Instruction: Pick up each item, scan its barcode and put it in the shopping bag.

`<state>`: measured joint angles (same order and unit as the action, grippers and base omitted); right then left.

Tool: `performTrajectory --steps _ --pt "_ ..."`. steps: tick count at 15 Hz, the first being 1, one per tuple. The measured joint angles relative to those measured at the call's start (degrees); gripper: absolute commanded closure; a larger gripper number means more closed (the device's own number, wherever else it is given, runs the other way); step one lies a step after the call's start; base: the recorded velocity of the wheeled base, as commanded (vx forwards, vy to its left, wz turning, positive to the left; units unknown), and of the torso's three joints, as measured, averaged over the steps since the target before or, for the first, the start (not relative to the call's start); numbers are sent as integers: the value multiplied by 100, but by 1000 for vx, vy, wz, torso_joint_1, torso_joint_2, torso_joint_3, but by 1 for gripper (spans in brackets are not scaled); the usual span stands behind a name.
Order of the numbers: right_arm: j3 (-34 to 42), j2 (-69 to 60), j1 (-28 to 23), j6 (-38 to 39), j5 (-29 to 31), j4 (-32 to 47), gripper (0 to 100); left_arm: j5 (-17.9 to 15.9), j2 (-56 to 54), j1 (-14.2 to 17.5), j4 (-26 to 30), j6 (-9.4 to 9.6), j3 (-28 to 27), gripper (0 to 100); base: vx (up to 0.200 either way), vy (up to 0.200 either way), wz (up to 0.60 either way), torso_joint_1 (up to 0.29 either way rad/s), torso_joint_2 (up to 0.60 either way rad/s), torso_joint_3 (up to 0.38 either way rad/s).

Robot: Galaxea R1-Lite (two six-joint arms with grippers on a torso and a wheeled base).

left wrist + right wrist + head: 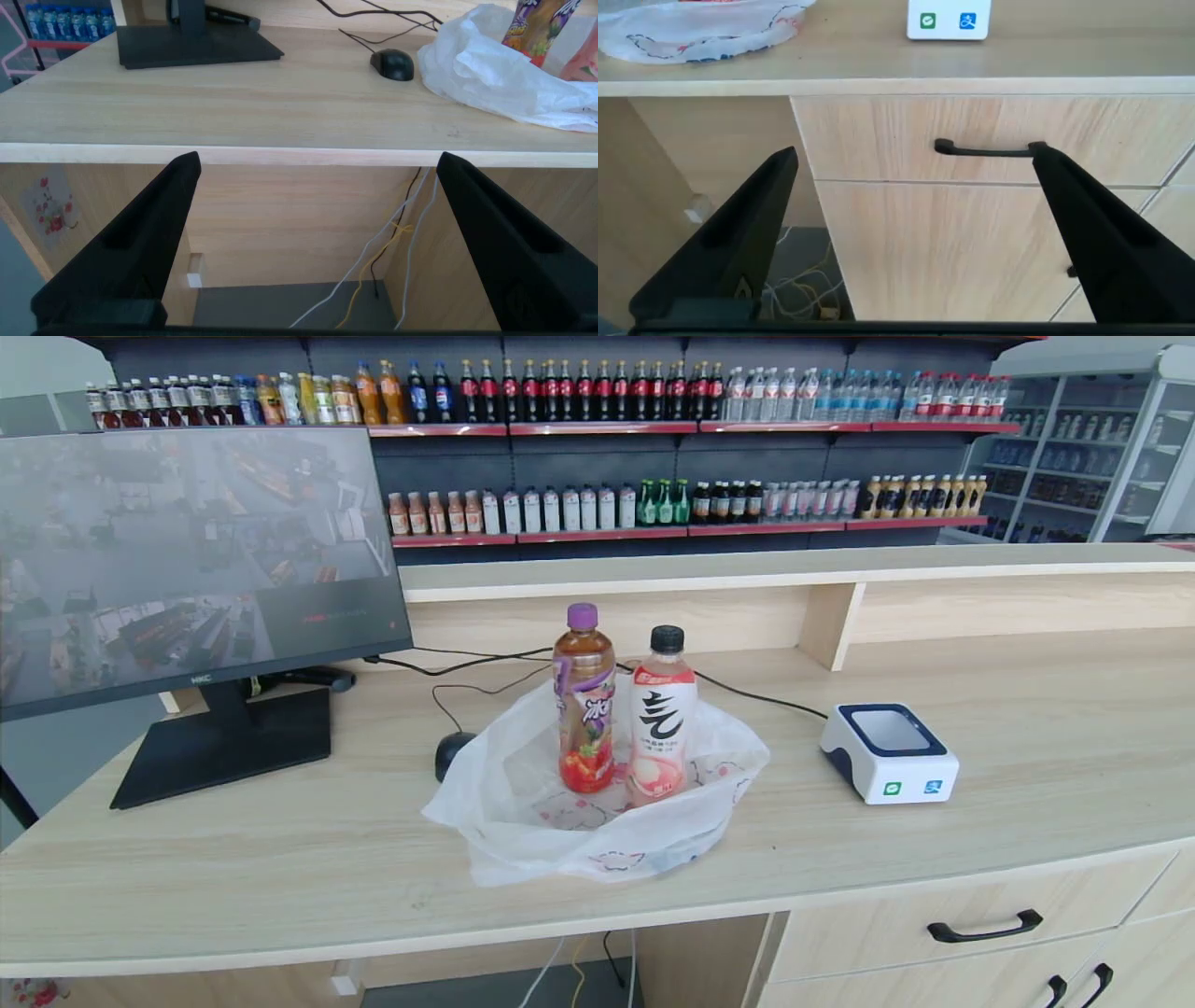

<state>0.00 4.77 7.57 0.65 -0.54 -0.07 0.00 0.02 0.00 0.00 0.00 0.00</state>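
Countertop bag of bottles lies above splayed left and right fingers.

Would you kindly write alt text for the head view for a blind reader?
A purple-capped bottle and a black-capped bottle stand upright in an open white shopping bag on a wooden counter. A barcode scanner sits to the right, a mouse and monitor to the left.

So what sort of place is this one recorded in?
Most likely a convenience store checkout, possibly a mock-up. Shelves stocked with bottled drinks line the back wall, a barcode scanner sits on the wooden counter, and two drink bottles stand in a white shopping bag.
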Motion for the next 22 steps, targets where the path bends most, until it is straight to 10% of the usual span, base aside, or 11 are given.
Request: performTrajectory --steps 12,22 --pt "0 -477 -724 123 -85 -9 0 0 0 0 0 0 0 0 0 0 0 0 0 0" --pt "-2 -484 -724 121 -83 -9 0 0 0 -2 -2 0 0 0 0 -200 0 5 2 1"
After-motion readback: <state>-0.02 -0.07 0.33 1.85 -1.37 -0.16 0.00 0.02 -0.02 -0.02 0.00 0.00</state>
